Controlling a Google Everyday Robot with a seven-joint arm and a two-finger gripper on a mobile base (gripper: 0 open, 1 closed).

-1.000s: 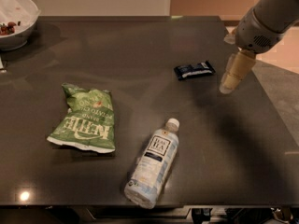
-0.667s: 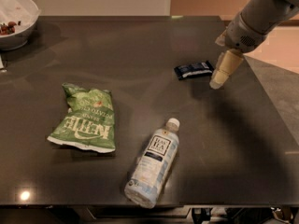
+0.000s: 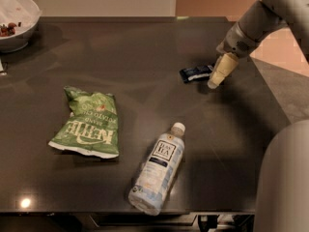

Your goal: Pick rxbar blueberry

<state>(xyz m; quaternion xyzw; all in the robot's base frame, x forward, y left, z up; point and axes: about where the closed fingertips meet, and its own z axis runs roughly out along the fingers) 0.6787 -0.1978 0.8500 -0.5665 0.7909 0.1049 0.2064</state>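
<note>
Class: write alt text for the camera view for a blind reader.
The robot's gripper hangs at the right end of a small dark-blue flat snack bar on a dark table. Nearer lie a green crinkled chip bag and a clear plastic bottle on its side.

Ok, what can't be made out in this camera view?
- rxbar blueberry: its right end is hidden behind the gripper, which sits low over the table at that end. Whether they touch can't be judged.
- White bowl: cut off by the left edge, and its dark contents are too small to identify.
- Water bottle: the label's fine print is too small to read.
</note>
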